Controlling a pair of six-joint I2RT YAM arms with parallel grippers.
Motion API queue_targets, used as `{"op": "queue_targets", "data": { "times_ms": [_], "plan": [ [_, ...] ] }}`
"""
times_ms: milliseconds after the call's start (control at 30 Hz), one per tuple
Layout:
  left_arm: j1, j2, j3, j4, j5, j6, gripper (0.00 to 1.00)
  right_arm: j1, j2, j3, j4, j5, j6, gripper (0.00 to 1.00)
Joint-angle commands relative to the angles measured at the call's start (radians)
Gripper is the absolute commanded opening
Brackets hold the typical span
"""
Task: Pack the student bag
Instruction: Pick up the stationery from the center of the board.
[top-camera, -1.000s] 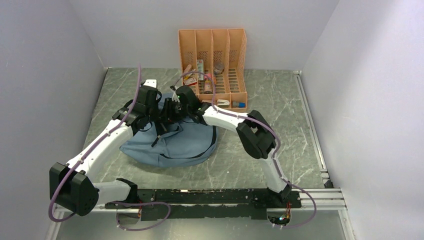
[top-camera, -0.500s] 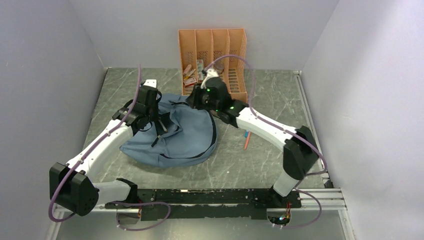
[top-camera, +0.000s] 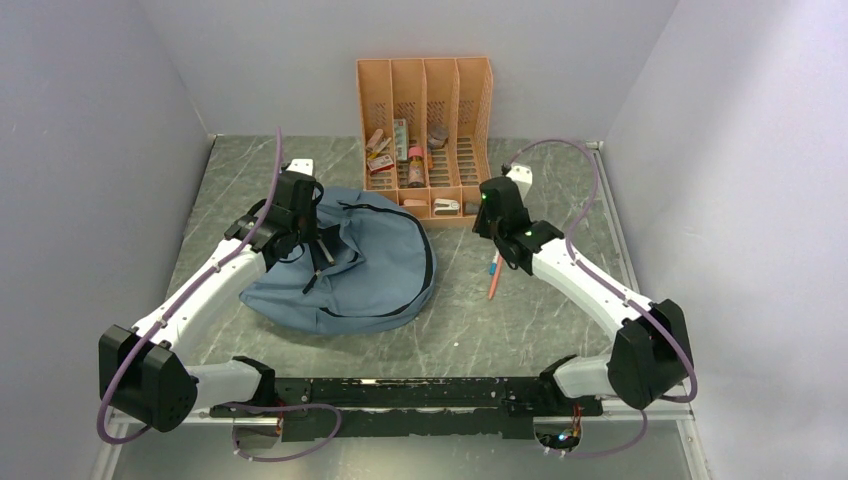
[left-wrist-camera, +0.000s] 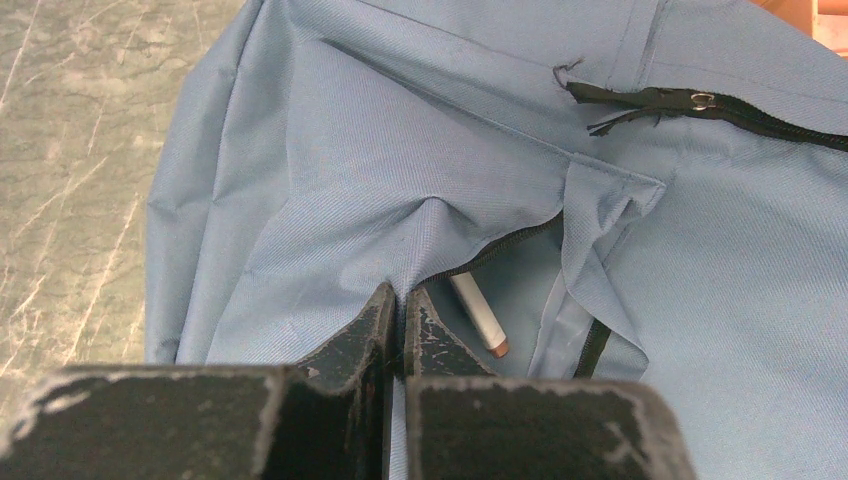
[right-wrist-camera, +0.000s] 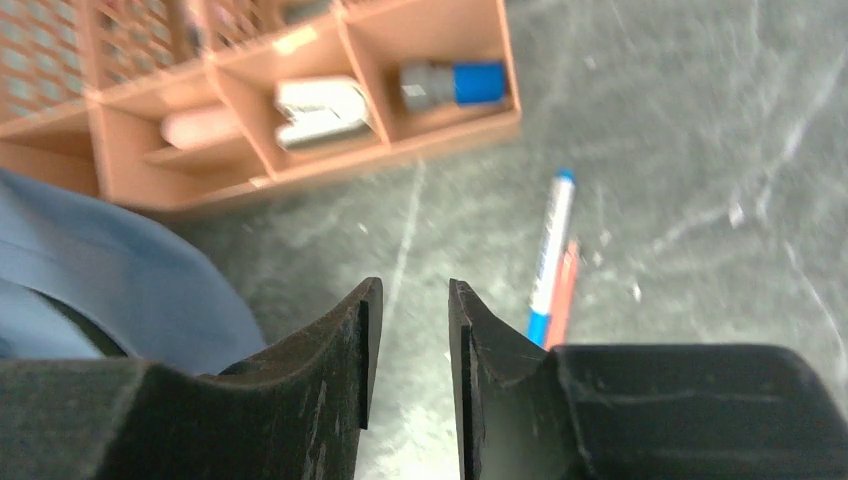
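Change vs. 1 s ago: my right arm is no longer reaching over the student bag (top-camera: 370, 285). It is now hanging over bare table (top-camera: 560, 200), right of the orange file organizer (top-camera: 425, 90). My left arm is holding the same pose as before, and the bag is lying in the same spot.

Left gripper (left-wrist-camera: 398, 300): fingers are pressing together, pinching a raised fold of bag fabric at the lip of an unzipped pocket. A white stick w/ brownish tip (left-wrist-camera: 478, 315) is lying inside that opening.

Right gripper (right-wrist-camera: 412, 290): jaws are standing partly apart w/ nothing between them.

Bag location: it is lying flat, left of table centre, in front of the organizer, w/ its far edge near the organizer base.

Materials:
- Bag: soft dusty-blue woven cloth, creasing & slumping; black zip tape (left-wrist-camera: 720, 105), frayed at the end.
- Organizer: rigid orange plastic, slotted walls, four upright bays.
- Table: grey-green marbled surface w/ pale veins.
- Blue-and-white pen (right-wrist-camera: 553, 245) & orange pen (right-wrist-camera: 563, 290): slim, straight, lying side by side on the table, touching or nearly so.
- Gripper fingers: black, scuffed pale at the edges.
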Motion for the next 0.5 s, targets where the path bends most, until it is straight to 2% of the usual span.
{"op": "queue_targets", "data": {
  "times_ms": [0, 267, 467],
  "plan": [
    [0.008, -0.019, 0.017, 0.053, -0.017, 0.004, 0.05, -0.003, -0.026, -0.065, -0.145, 0.088, 0.057, 0.34],
    [0.009, -0.025, 0.016, 0.051, -0.02, 0.004, 0.05, -0.03, 0.063, -0.156, -0.189, 0.054, 0.095, 0.34],
    [0.007, -0.025, 0.016, 0.051, -0.021, 0.004, 0.05, -0.044, 0.112, -0.201, -0.151, -0.009, 0.099, 0.34]
  ]
}}
